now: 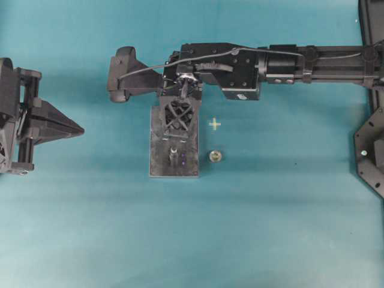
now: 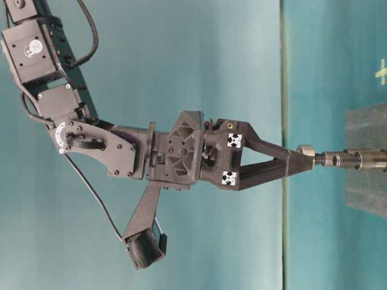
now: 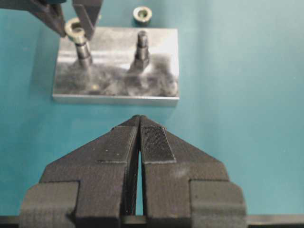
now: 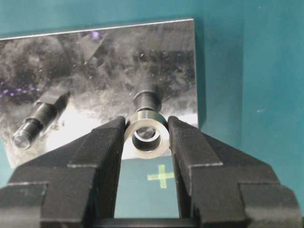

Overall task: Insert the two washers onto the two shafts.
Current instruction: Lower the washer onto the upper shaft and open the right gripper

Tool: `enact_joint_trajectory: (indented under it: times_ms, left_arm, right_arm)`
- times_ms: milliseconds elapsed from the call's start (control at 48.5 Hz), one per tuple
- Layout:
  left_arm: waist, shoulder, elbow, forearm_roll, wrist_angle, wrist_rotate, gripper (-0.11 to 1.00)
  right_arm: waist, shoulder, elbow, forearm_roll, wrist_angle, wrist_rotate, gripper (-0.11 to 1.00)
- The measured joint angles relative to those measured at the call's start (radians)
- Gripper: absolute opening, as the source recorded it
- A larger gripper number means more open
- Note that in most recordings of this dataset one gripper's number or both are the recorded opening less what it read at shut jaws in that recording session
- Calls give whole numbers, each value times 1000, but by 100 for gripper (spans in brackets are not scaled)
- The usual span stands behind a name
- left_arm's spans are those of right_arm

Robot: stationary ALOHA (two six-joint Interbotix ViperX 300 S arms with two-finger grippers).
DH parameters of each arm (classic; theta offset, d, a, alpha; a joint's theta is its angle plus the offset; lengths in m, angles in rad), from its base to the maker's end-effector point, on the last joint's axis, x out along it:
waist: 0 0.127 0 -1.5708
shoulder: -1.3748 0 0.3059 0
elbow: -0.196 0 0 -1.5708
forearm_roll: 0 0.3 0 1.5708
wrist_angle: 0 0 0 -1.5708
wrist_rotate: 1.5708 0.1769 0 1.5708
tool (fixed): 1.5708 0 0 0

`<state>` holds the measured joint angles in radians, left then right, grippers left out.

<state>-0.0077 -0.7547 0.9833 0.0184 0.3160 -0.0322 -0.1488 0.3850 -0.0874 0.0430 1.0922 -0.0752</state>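
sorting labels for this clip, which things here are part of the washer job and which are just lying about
In the job:
washer, held in the right end effector
shaft under it
metal plate

Lying about:
second shaft on the plate
loose ring on the table
yellow cross mark
left end effector, shut, idle

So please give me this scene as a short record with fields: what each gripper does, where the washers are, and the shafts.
right gripper: shut on round silver metal washer, directly above one shaft
left gripper: shut, holding nothing, away from plate
grey metal base plate: two upright shafts
second shaft: bare
second washer: on teal table, beside plate
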Motion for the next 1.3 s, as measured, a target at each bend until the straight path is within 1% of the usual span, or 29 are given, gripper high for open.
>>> enact_joint_trajectory:
  times_ms: [289,495,537,557,619,681,702,743,1052,1300]
  left_arm:
    - [0,0,-2,0,0,-3,0]
    - [0,0,-2,0,2,-3,0]
    - [2,0,-2,0,0,-3,0]
    - [0,0,0,0,0,-3,0]
    - [0,0,0,0,0,-3,0]
    - [0,0,0,0,0,-3,0]
    - [0,0,-2,0,2,-3,0]
    - [2,0,0,0,2,-3,0]
    - [0,0,-2,0,0,-3,0]
    - [0,0,0,0,2,-3,0]
  right_arm:
    - [0,-2,-17,3,0,-2,33]
    - [-2,12,-21,17,18,-3,34]
    - [-2,14,-21,17,20,-3,38]
    - [-3,15,-21,17,21,-3,43]
    - [-3,14,-21,17,21,-3,62]
    - [-3,14,-23,17,23,-3,77]
    - [-3,14,-23,17,23,-3,81]
    - [-3,14,-23,18,23,-3,84]
    - [-3,18,-25,18,25,-3,83]
    - [-18,66,-26,17,21,-12,83]
